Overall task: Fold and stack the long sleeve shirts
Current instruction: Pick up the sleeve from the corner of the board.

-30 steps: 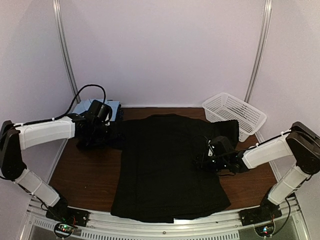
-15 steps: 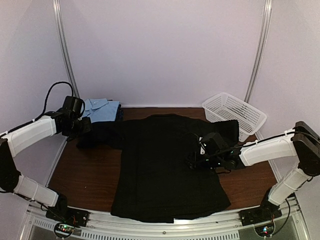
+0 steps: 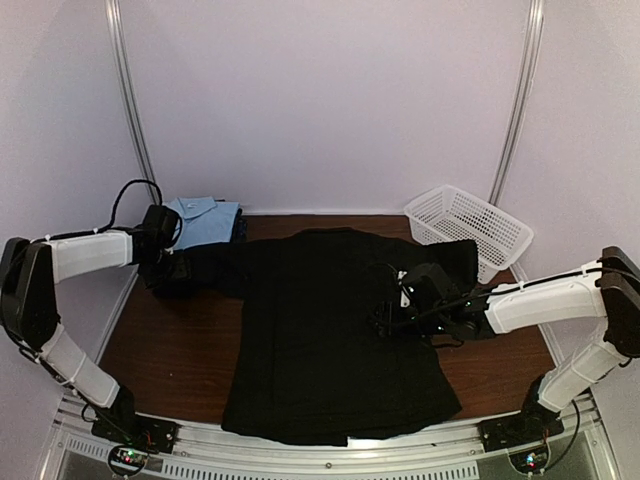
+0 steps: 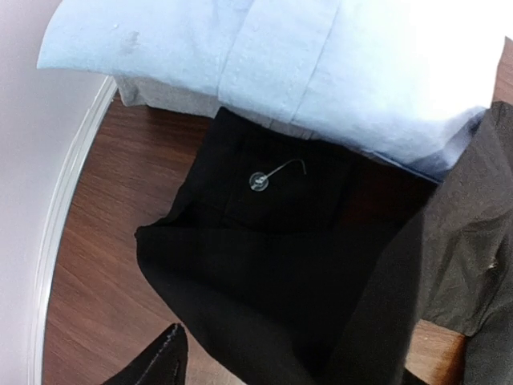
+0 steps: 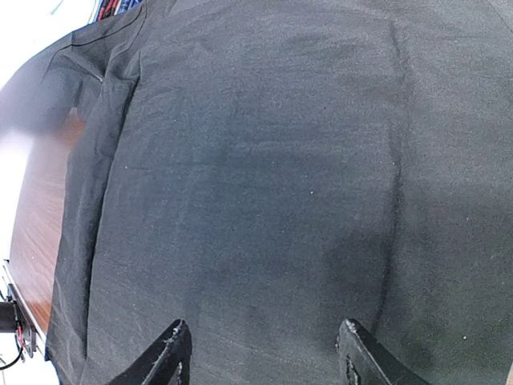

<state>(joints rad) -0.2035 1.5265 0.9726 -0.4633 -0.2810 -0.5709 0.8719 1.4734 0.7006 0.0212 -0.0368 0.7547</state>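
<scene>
Black long sleeve shirt (image 3: 340, 330) spread flat on a wooden table (image 3: 170, 350), a robot gripper at each side.
A folded light blue shirt (image 3: 205, 213) lies just behind the black shirt's outstretched sleeve cuff (image 4: 240, 241). The right gripper (image 5: 260, 353) hangs over the black shirt's middle, jaws apart and empty — the left gripper (image 3: 165, 268) sits at that cuff, its jaws also apart.

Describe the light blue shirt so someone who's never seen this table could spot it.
Look to the far left corner of the table. The light blue shirt lies folded, beyond the sleeve of the black shirt; unlike that one, it is pale and collared.

Light blue shirt (image 4: 272, 56) is cropped, perhaps overexposed.
</scene>
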